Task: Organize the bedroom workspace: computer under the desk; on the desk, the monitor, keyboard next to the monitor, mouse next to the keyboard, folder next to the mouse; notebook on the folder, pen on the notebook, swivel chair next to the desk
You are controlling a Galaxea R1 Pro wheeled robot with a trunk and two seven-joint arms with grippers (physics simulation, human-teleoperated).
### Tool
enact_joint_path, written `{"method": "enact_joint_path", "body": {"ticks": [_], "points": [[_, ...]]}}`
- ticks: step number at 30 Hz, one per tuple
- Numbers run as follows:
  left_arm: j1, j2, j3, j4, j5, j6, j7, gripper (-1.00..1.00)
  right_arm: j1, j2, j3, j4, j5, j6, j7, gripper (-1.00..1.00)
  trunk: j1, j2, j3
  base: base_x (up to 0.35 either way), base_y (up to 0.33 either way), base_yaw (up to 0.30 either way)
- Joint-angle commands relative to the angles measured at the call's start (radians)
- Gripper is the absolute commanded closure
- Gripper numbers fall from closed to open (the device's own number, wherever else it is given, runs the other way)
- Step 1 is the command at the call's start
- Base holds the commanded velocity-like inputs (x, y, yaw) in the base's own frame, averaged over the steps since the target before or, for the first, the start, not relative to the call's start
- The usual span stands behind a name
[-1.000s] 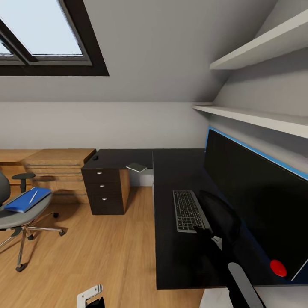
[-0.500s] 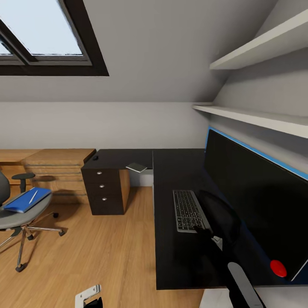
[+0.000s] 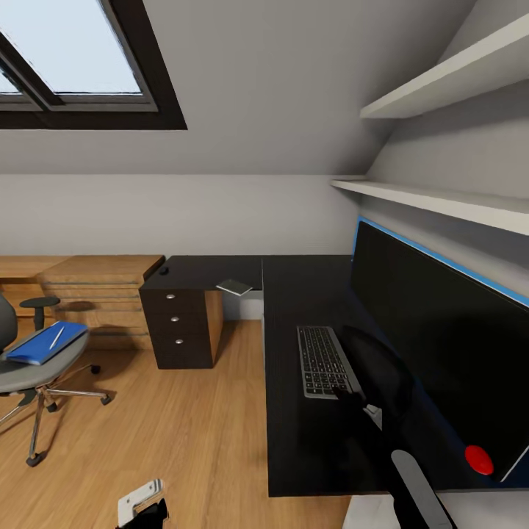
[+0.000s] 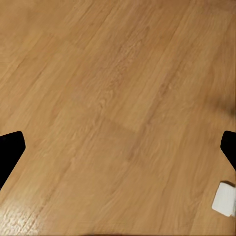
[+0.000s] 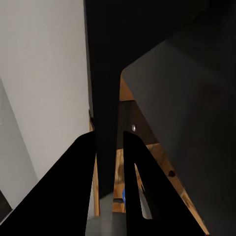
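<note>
Head view shows a black L-shaped table point(image 3: 308, 441) used here as the landmark. A large dark monitor point(image 3: 441, 345) stands along the table's right side, and a grey keyboard point(image 3: 325, 361) lies on the table just beside it. The right claw point(image 3: 351, 400), at the end of a dark arm, touches the keyboard's near end; in the right wrist view its two black fingers point(image 5: 135, 162) stand close together with a narrow gap, and I cannot tell whether they grip anything. A small dark mouse point(image 3: 163, 271) sits on the table's far left corner, above a drawer unit point(image 3: 178, 329), and a notebook point(image 3: 235, 287) lies at the table's inner edge. Well left of the table, a swivel chair point(image 3: 33, 378) carries a blue folder point(image 3: 45, 343) with a pen point(image 3: 56, 337) on top. The left claw point(image 3: 143, 507) hangs low over the wooden floor point(image 4: 118, 108), its fingers spread wide apart.
</note>
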Motion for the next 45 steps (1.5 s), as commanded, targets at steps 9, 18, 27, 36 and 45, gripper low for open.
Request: {"method": "enact_joint_path", "body": {"ticks": [9,18,27,36,45], "points": [[0.0,-0.001,0.023,-0.018,0.007,0.004,0.006,-1.0,-0.001,0.002,-0.005,0.034,0.011,0.007,-0.001,1.0,0.008,-0.015,-0.008,0.0,0.0,0.0],[0.0,-0.001,0.024,-0.016,0.005,0.002,0.004,-1.0,-0.001,0.003,-0.004,0.034,0.012,0.007,-0.001,1.0,0.008,-0.015,-0.008,0.0,0.0,0.0],[0.0,-0.001,0.024,-0.006,0.004,0.0,0.002,-1.0,0.0,0.002,-0.004,0.034,0.013,0.007,-0.001,1.0,0.008,-0.015,-0.008,0.037,0.0,0.0],[0.0,-0.001,0.024,-0.005,0.003,0.0,0.003,-1.0,0.0,0.003,-0.003,0.034,0.013,0.007,-0.001,1.0,0.008,-0.015,-0.008,0.014,0.0,0.0],[0.0,-0.001,0.024,-0.004,0.003,0.0,0.003,-1.0,0.0,0.002,-0.003,0.034,0.013,0.007,-0.003,1.0,0.008,-0.015,-0.008,0.0,0.0,0.0]]}}
